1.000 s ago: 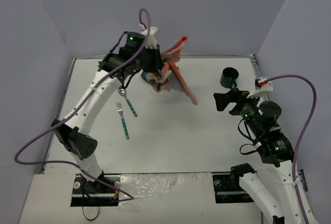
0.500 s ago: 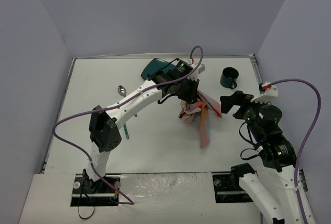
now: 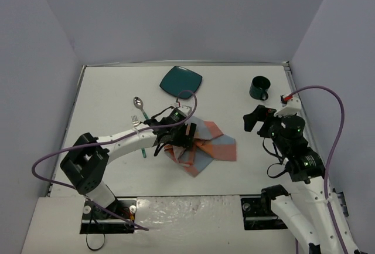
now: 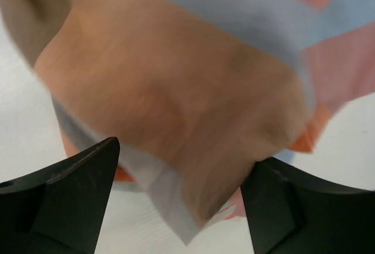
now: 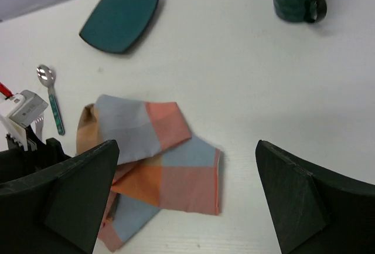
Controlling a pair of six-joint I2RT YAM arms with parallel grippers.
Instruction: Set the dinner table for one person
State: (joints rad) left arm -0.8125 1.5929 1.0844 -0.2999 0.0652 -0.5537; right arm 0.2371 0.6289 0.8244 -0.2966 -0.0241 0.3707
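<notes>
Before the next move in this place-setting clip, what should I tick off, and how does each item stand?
1. Left gripper fingers apart, not clamping the plaid cloth: ok.
2. Cloth lying on the dinner table: ok.
3. Cloth spread flat: not ok, it is bunched at its left end.
4. Right gripper open and empty: ok.
5. Plate, mug and spoon apart from the cloth: ok.

Probably a robotics lab cell: plain grey-violet walls (image 3: 193, 13) box in a white tabletop (image 3: 246, 78), with the left arm (image 3: 122, 142) and right arm (image 3: 304, 163) bolted at six o'clock, purple cables (image 3: 319, 88) trailing.
</notes>
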